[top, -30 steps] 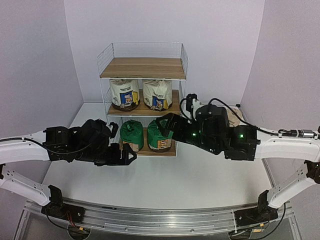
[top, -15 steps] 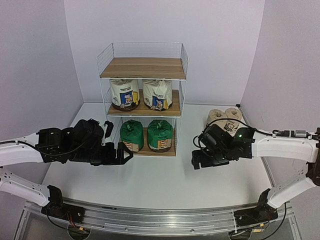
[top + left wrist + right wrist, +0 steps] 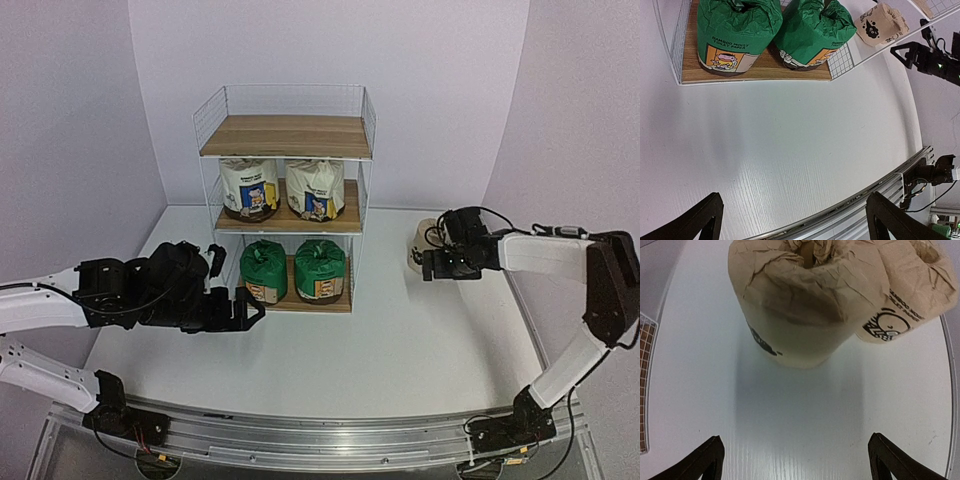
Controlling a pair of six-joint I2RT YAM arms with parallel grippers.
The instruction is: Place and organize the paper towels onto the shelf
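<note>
Crinkled tan black-printed rolls [image 3: 805, 315] sit before the spread right gripper [image 3: 794, 440]; left gripper [image 3: 793, 197] spread.

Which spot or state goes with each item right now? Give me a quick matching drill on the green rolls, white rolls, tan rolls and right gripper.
Items
1. green rolls
2. white rolls
3. tan rolls
4. right gripper

Places or states
a. on the table, right of the shelf
b. middle tier
c. open, facing a tan roll
d. bottom tier

Pairs: 1-d, 2-b, 3-a, 4-c
</note>
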